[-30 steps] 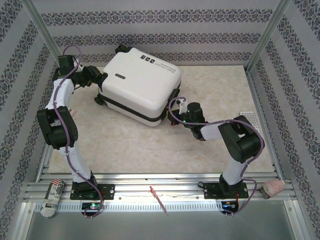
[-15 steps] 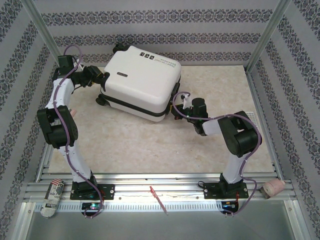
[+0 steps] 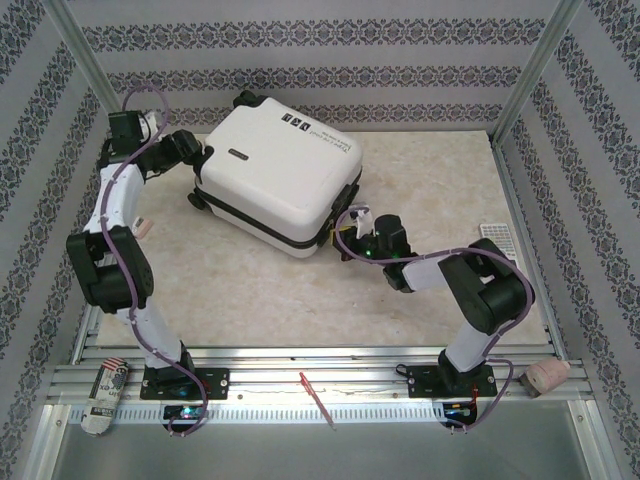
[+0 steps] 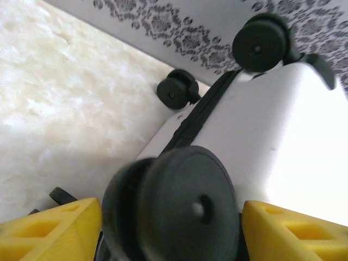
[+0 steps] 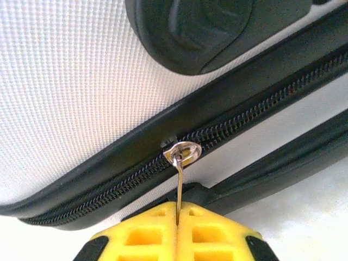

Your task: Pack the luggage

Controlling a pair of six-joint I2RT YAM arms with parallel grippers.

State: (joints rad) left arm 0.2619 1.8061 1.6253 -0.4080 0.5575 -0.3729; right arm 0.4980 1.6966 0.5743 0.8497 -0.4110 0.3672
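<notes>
The luggage, a white hard-shell suitcase with black wheels, lies flat and closed at the back of the table. My left gripper is at its left end, open. In the left wrist view its yellow fingers stand either side of a black wheel, with a slim gap on the right. My right gripper is at the near right corner, shut on the metal zipper pull. The pull hangs from the slider on the black zipper.
A can lies at the near left by the rail, a red stick on the rail's middle, a pink object at the near right. A white perforated piece sits at the table's right edge. Frame posts stand at the back corners.
My left gripper has opened around the wheel and its arm has drawn slightly back to the left. My right gripper has stayed at the near corner with the zipper pull.
</notes>
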